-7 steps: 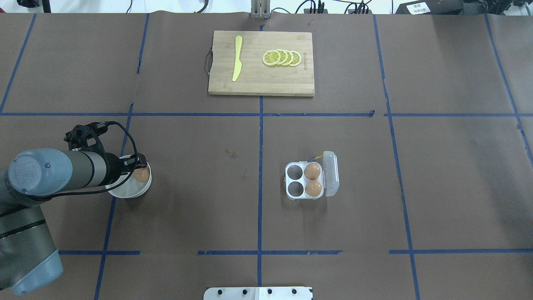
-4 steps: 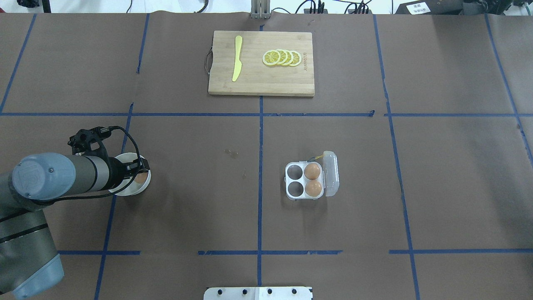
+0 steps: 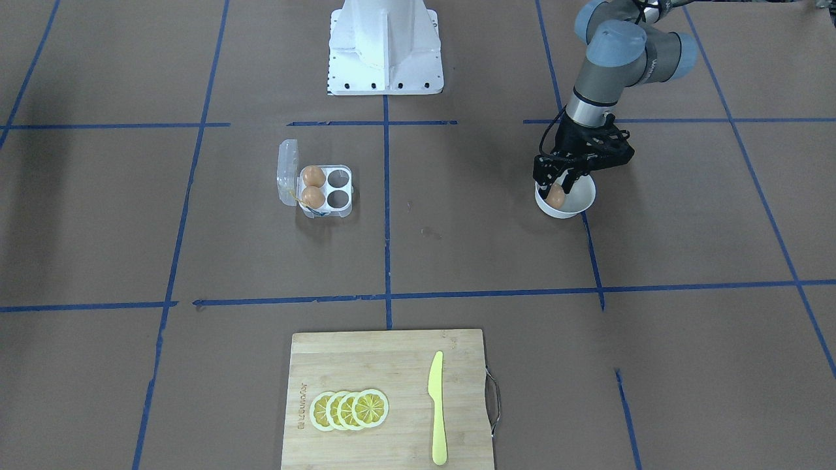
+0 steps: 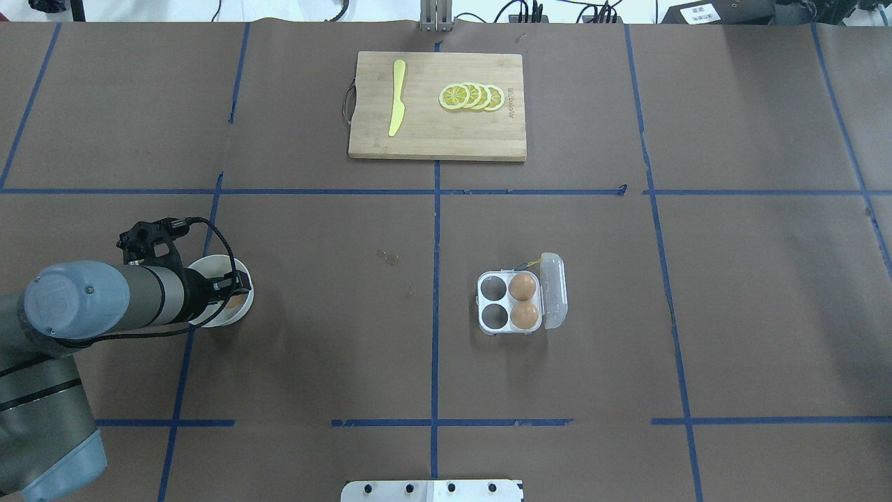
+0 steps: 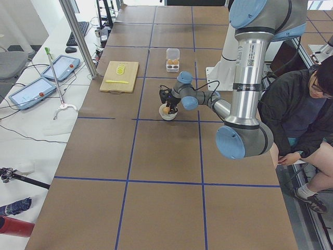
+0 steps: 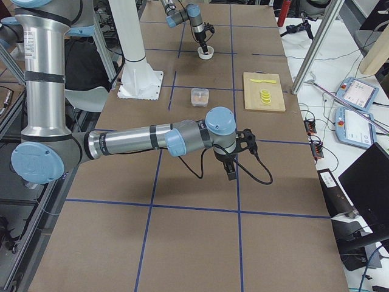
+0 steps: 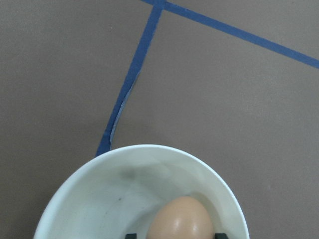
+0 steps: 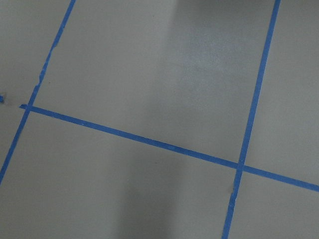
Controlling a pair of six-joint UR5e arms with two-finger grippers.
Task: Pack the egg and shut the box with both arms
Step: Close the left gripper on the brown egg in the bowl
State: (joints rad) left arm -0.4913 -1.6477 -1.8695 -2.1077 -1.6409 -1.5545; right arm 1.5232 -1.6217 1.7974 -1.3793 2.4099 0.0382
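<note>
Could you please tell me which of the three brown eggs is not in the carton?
The egg in the white bowl, at the left hand; the other two eggs sit in the clear egg carton.

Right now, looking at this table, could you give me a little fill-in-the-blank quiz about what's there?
The box has ____ of its four cells filled with eggs. Its lid is ____. The left gripper straddles the egg in a ____ bowl. On the cutting board, beside the lemon slices, lies a ____ knife.
Missing words: two, open, white, yellow.
</note>
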